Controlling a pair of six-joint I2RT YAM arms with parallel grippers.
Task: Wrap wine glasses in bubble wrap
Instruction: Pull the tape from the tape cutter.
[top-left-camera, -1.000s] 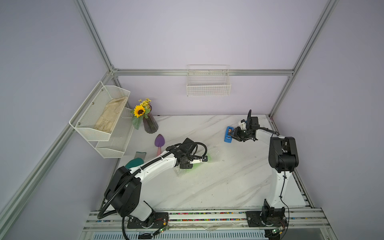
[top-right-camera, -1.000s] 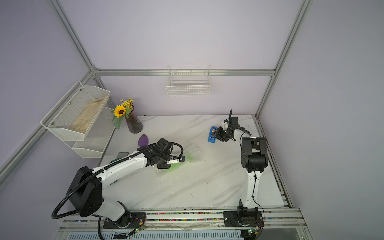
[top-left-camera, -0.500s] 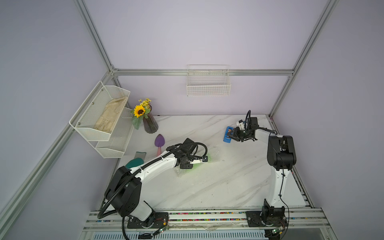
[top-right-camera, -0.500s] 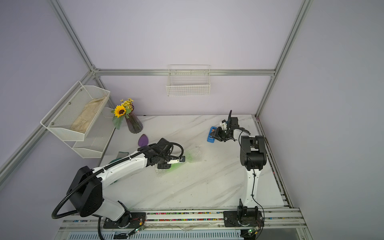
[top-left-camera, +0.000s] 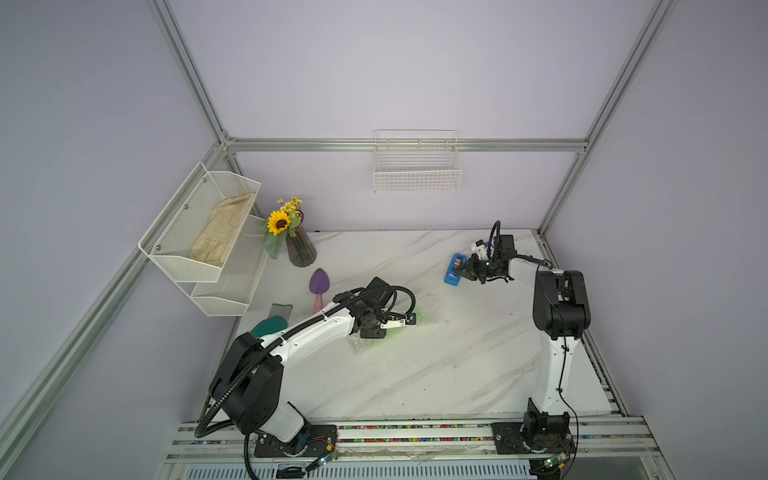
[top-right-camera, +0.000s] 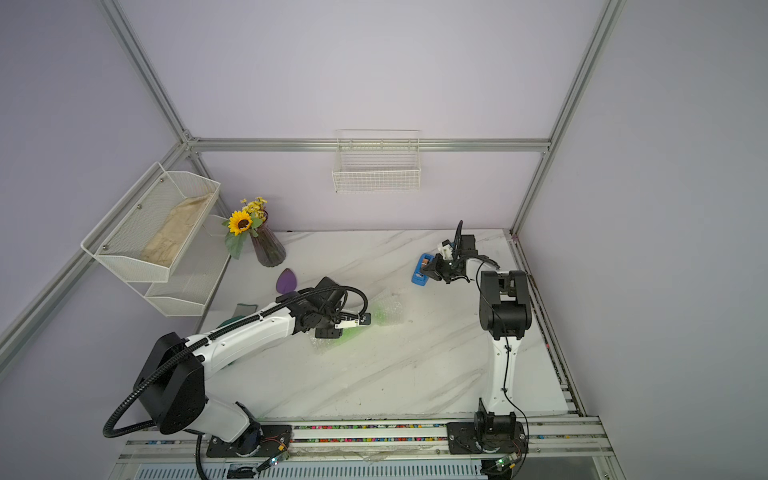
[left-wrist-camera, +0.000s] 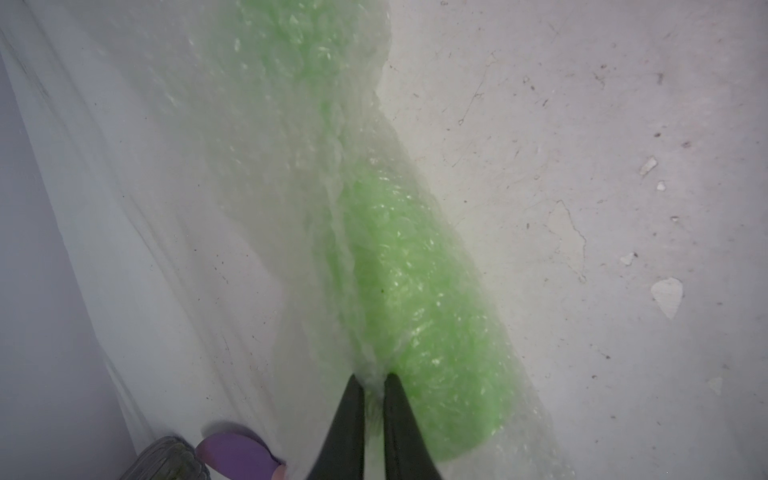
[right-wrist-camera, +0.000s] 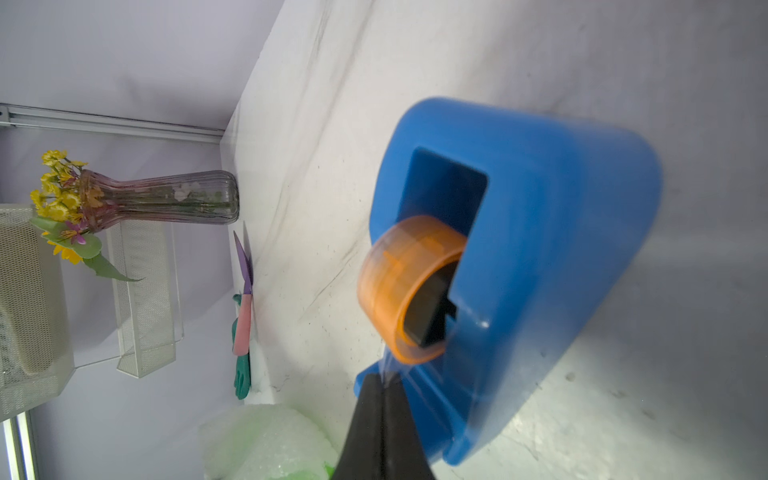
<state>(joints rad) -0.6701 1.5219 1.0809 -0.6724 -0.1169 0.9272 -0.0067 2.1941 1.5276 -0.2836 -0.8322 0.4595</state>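
The lime-green wine glass (left-wrist-camera: 399, 270) lies on its side on the marble table, rolled inside the bubble wrap (left-wrist-camera: 270, 145), and only shows through the film. My left gripper (left-wrist-camera: 372, 380) is shut on a fold of bubble wrap beside the glass; in both top views it (top-left-camera: 409, 320) (top-right-camera: 365, 319) sits over the wrapped bundle (top-left-camera: 432, 309) (top-right-camera: 388, 309). My right gripper (right-wrist-camera: 384, 380) is at the back right, shut on the clear tape end coming off the orange roll (right-wrist-camera: 407, 282) in the blue tape dispenser (right-wrist-camera: 540, 249) (top-left-camera: 451, 272).
At the back left stand a ribbed purple vase with a sunflower (top-left-camera: 300, 249), a purple trowel (top-left-camera: 319, 284) and a green glove (top-left-camera: 270, 324). A white mesh shelf (top-left-camera: 199, 232) hangs on the left wall, and a wire basket (top-left-camera: 417, 170) on the back wall.
My right gripper has closed its jaws on the tape end at the dispenser. The left arm and the wrapped glass have stayed where they were.
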